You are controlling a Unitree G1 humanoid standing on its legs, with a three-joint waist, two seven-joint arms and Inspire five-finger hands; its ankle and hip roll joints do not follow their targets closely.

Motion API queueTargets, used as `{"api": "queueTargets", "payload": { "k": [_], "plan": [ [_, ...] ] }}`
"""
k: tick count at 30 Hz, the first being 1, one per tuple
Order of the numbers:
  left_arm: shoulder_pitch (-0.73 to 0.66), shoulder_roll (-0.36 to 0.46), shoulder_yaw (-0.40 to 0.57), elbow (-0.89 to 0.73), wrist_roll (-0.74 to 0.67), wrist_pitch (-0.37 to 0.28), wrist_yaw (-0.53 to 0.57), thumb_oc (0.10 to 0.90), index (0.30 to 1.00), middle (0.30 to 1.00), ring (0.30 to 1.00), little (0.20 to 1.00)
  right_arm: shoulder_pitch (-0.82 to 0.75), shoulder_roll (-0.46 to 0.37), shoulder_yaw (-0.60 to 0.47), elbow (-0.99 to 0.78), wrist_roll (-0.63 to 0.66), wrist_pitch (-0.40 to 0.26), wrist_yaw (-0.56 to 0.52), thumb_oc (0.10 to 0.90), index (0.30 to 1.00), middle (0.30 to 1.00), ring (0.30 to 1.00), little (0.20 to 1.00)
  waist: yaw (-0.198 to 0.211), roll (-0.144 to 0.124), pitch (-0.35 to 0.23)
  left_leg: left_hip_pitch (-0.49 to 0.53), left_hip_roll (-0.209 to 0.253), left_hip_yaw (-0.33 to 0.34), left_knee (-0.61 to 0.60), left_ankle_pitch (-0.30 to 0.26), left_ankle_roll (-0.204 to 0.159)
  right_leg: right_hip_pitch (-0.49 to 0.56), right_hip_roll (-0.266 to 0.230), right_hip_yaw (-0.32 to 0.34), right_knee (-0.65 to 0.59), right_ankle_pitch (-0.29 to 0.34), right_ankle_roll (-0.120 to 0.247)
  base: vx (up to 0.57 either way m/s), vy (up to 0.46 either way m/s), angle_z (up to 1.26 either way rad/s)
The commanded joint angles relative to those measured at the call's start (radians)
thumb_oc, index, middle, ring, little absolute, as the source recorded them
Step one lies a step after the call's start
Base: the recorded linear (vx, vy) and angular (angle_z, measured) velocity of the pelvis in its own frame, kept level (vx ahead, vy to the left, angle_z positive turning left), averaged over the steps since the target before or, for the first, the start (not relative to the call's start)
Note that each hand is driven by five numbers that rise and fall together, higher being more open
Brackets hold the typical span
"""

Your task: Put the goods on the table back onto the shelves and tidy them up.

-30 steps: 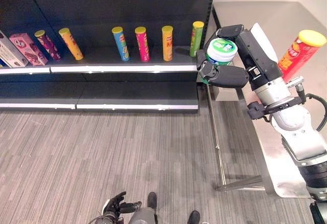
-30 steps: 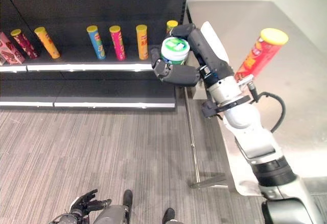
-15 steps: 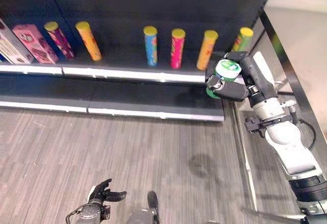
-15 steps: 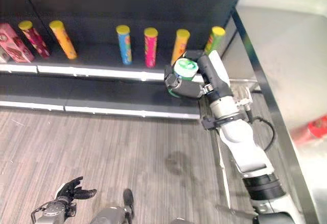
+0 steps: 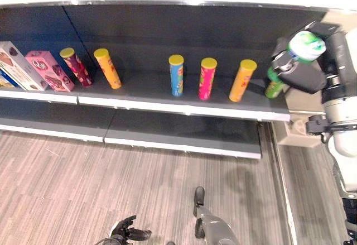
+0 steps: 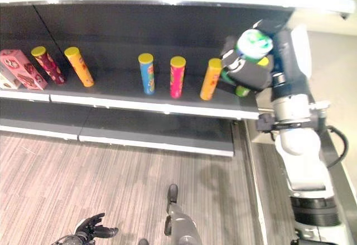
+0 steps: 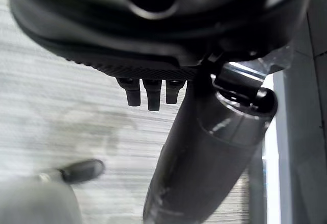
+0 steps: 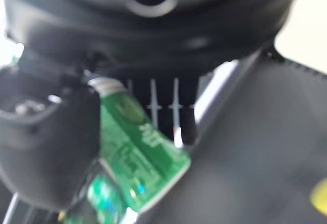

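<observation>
Now right hand (image 5: 305, 72) grips green can (image 5: 305, 45) upright, lid up.

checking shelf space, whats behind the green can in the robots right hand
Behind the green can, held by the right hand, a green tube stands at the shelf end, beside the orange tube. Hand and can cover the green tube's top.

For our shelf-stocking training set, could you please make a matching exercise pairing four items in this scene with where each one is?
Things:
1. green can
2. blue tube
3. pink box
4. left hand

Places:
A. low over the floor
B. held in the right hand near the shelf's right end
C. near the left end of the shelf
D. standing left of the pink tube

Pairs: 1-B, 2-D, 3-C, 4-A
</observation>
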Motion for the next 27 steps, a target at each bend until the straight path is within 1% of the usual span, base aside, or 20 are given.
{"api": "queueTargets", "payload": {
  "k": [1, 2, 3, 4, 6, 7, 8, 9, 10, 11, 12, 13, 14, 15, 17, 19, 20, 22, 26, 27],
  "plan": [
    [-0.035, 0.091, -0.017, -0.044, 0.016, -0.037, 0.002, 0.8, 0.9, 0.9, 0.9, 0.9, -0.107, -0.032, -0.075, -0.072, 0.094, -0.125, -0.032, 0.4, 0.3, 0.3, 0.3, 0.3, 0.009, -0.05, -0.065, -0.052, -0.048, -0.016, 0.03, 0.009, -0.025, 0.094, -0.022, 0.015, -0.06, -0.059, 0.144, 0.2, -0.04, 0.04],
    [-0.031, 0.089, -0.019, -0.05, 0.014, -0.036, -0.004, 0.8, 0.9, 0.9, 0.9, 0.9, -0.099, -0.032, -0.084, -0.078, 0.1, -0.127, -0.031, 0.4, 0.3, 0.3, 0.3, 0.3, 0.008, -0.048, -0.073, -0.049, -0.038, -0.013, 0.049, -0.004, -0.031, 0.109, -0.02, 0.003, -0.063, -0.07, 0.14, 0.28, -0.099, 0.02],
    [-0.039, 0.087, -0.034, -0.054, 0.011, -0.034, -0.012, 0.8, 0.9, 0.9, 0.9, 0.9, -0.103, -0.041, -0.099, -0.089, 0.147, -0.139, -0.024, 0.4, 0.3, 0.3, 0.3, 0.3, -0.002, -0.047, -0.082, -0.084, 0.0, 0.03, 0.232, 0.042, -0.1, 0.176, -0.006, -0.029, -0.068, -0.11, 0.115, 0.3, -0.098, 0.04],
    [-0.039, 0.087, -0.034, -0.053, 0.011, -0.034, -0.012, 0.8, 0.9, 0.9, 0.9, 0.9, -0.103, -0.041, -0.099, -0.089, 0.147, -0.139, -0.024, 0.4, 0.3, 0.3, 0.3, 0.3, -0.003, -0.045, -0.084, -0.084, 0.004, 0.028, 0.235, 0.036, -0.101, 0.177, -0.003, -0.03, -0.068, -0.115, 0.117, 0.24, -0.109, 0.16],
    [-0.044, 0.088, -0.035, -0.061, -0.009, -0.033, -0.012, 0.8, 0.9, 0.9, 0.9, 0.9, -0.116, -0.061, -0.102, -0.083, 0.181, -0.139, -0.027, 0.4, 0.3, 0.3, 0.3, 0.3, 0.003, -0.06, -0.068, -0.178, 0.043, 0.052, 0.478, 0.138, -0.175, 0.23, 0.002, -0.034, -0.068, -0.145, 0.092, 0.11, -0.082, 0.27],
    [-0.039, 0.089, -0.033, -0.064, -0.02, -0.03, -0.012, 0.8, 0.9, 0.9, 0.9, 0.9, -0.122, -0.059, -0.103, -0.083, 0.198, -0.143, -0.026, 0.4, 0.3, 0.3, 0.3, 0.3, 0.013, -0.064, -0.059, -0.219, 0.05, 0.047, 0.559, 0.164, -0.195, 0.252, 0.011, -0.026, -0.068, -0.167, 0.08, 0.16, -0.081, 0.18],
    [-0.037, 0.085, -0.032, -0.06, -0.025, -0.027, -0.008, 0.8, 0.9, 0.9, 0.9, 0.9, -0.127, -0.057, -0.1, -0.081, 0.208, -0.144, -0.032, 0.4, 0.3, 0.3, 0.3, 0.3, 0.023, -0.07, -0.052, -0.244, 0.054, 0.048, 0.606, 0.179, -0.192, 0.268, 0.011, -0.023, -0.068, -0.177, 0.072, 0.14, -0.059, -0.11],
    [-0.034, 0.079, -0.028, -0.056, -0.038, -0.021, -0.004, 0.8, 0.9, 0.9, 0.9, 0.9, -0.127, -0.054, -0.113, -0.088, 0.234, -0.146, -0.034, 0.4, 0.3, 0.3, 0.3, 0.3, 0.034, -0.088, -0.035, -0.313, 0.097, 0.074, 0.564, 0.151, -0.153, 0.287, -0.007, -0.017, -0.068, -0.185, 0.075, 0.1, -0.026, -0.12],
    [-0.035, 0.079, -0.029, -0.055, -0.038, -0.021, -0.004, 0.8, 0.9, 0.9, 0.9, 0.9, -0.126, -0.054, -0.114, -0.089, 0.235, -0.146, -0.034, 0.4, 0.3, 0.3, 0.3, 0.3, 0.037, -0.087, -0.035, -0.31, 0.098, 0.078, 0.563, 0.148, -0.151, 0.288, -0.006, -0.014, -0.068, -0.187, 0.077, 0.09, 0.003, -0.23],
    [-0.034, 0.076, -0.023, -0.054, -0.048, -0.019, -0.001, 0.8, 0.9, 0.9, 0.9, 0.9, -0.123, -0.061, -0.123, -0.096, 0.235, -0.149, -0.036, 0.4, 0.3, 0.3, 0.3, 0.3, 0.04, -0.097, -0.033, -0.324, 0.113, 0.084, 0.493, 0.108, -0.134, 0.291, -0.02, -0.012, -0.068, -0.185, 0.086, 0.06, 0.026, -0.28],
    [-0.034, 0.076, -0.023, -0.054, -0.049, -0.019, -0.001, 0.8, 0.9, 0.9, 0.9, 0.9, -0.121, -0.061, -0.124, -0.096, 0.235, -0.149, -0.036, 0.4, 0.3, 0.3, 0.3, 0.3, 0.045, -0.098, -0.033, -0.314, 0.112, 0.09, 0.481, 0.108, -0.132, 0.294, -0.022, -0.008, -0.068, -0.187, 0.088, 0.17, 0.087, -0.25],
    [-0.034, 0.078, -0.021, -0.049, -0.052, -0.021, 0.008, 0.8, 0.9, 0.9, 0.9, 0.9, -0.114, -0.055, -0.135, -0.107, 0.252, -0.161, -0.041, 0.4, 0.3, 0.3, 0.3, 0.3, 0.057, -0.101, -0.037, -0.319, 0.116, 0.058, 0.279, 0.102, -0.124, 0.294, -0.032, 0.012, -0.068, -0.191, 0.104, 0.13, 0.075, -0.26],
    [-0.034, 0.078, -0.021, -0.049, -0.052, -0.021, 0.008, 0.8, 0.9, 0.9, 0.9, 0.9, -0.114, -0.054, -0.136, -0.108, 0.252, -0.161, -0.041, 0.4, 0.3, 0.3, 0.3, 0.3, 0.058, -0.102, -0.037, -0.315, 0.114, 0.059, 0.271, 0.107, -0.124, 0.294, -0.033, 0.012, -0.068, -0.191, 0.104, 0.2, 0.197, -0.23],
    [-0.02, 0.082, -0.011, -0.031, -0.069, -0.021, 0.021, 0.8, 0.9, 0.9, 0.9, 0.9, -0.139, -0.026, -0.113, -0.126, 0.279, -0.177, -0.028, 0.4, 0.3, 0.3, 0.3, 0.3, 0.071, -0.087, -0.049, -0.297, 0.097, -0.001, 0.16, 0.131, -0.116, 0.301, -0.039, 0.047, -0.068, -0.198, 0.105, 0.14, 0.165, -0.43],
    [-0.009, 0.089, -0.009, -0.04, -0.068, -0.024, 0.013, 0.8, 0.9, 0.9, 0.9, 0.9, -0.15, -0.007, -0.101, -0.112, 0.29, -0.18, -0.024, 0.4, 0.3, 0.3, 0.3, 0.3, 0.069, -0.081, -0.068, -0.243, 0.081, 0.003, 0.07, 0.135, -0.103, 0.294, -0.047, 0.06, -0.068, -0.188, 0.113, 0.13, 0.195, -0.69],
    [-0.011, 0.093, -0.01, -0.04, -0.065, -0.024, 0.011, 0.8, 0.9, 0.9, 0.9, 0.9, -0.155, -0.011, -0.097, -0.106, 0.293, -0.175, -0.027, 0.4, 0.3, 0.3, 0.3, 0.3, 0.069, -0.081, -0.072, -0.231, 0.075, 0.019, 0.044, 0.151, -0.102, 0.286, -0.052, 0.064, -0.068, -0.177, 0.115, 0.03, 0.171, -0.5],
    [-0.013, 0.103, -0.017, -0.017, -0.049, -0.022, 0.012, 0.8, 0.9, 0.9, 0.9, 0.9, -0.213, -0.038, -0.031, -0.061, 0.296, -0.154, -0.025, 0.4, 0.3, 0.3, 0.3, 0.3, 0.077, -0.081, -0.088, -0.194, 0.065, 0.043, -0.002, 0.147, -0.092, 0.278, -0.06, 0.079, -0.068, -0.179, 0.126, 0.03, 0.169, -0.18],
    [-0.014, 0.107, -0.01, -0.009, -0.056, -0.023, 0.017, 0.8, 0.9, 0.9, 0.9, 0.9, -0.258, -0.074, 0.022, -0.028, 0.274, -0.133, -0.029, 0.4, 0.3, 0.3, 0.3, 0.3, 0.087, -0.086, -0.091, -0.191, 0.055, 0.052, -0.002, 0.139, -0.084, 0.274, -0.068, 0.087, -0.068, -0.174, 0.134, 0.03, 0.162, -0.29],
    [-0.013, 0.108, -0.009, -0.002, -0.059, -0.025, 0.02, 0.8, 0.9, 0.9, 0.9, 0.9, -0.317, -0.099, 0.078, 0.017, 0.274, -0.12, -0.026, 0.4, 0.3, 0.3, 0.3, 0.3, 0.094, -0.091, -0.091, -0.189, 0.051, 0.061, -0.002, 0.136, -0.08, 0.271, -0.073, 0.091, -0.068, -0.171, 0.14, 0.01, 0.071, -0.19],
    [-0.012, 0.115, -0.015, 0.005, -0.062, -0.026, 0.02, 0.8, 0.9, 0.9, 0.9, 0.9, -0.365, -0.137, 0.129, 0.067, 0.265, -0.099, -0.023, 0.4, 0.3, 0.3, 0.3, 0.3, 0.103, -0.101, -0.093, -0.189, 0.046, 0.061, -0.002, 0.134, -0.078, 0.273, -0.079, 0.094, -0.068, -0.169, 0.144, 0.01, 0.056, -0.03]
  ]
}}
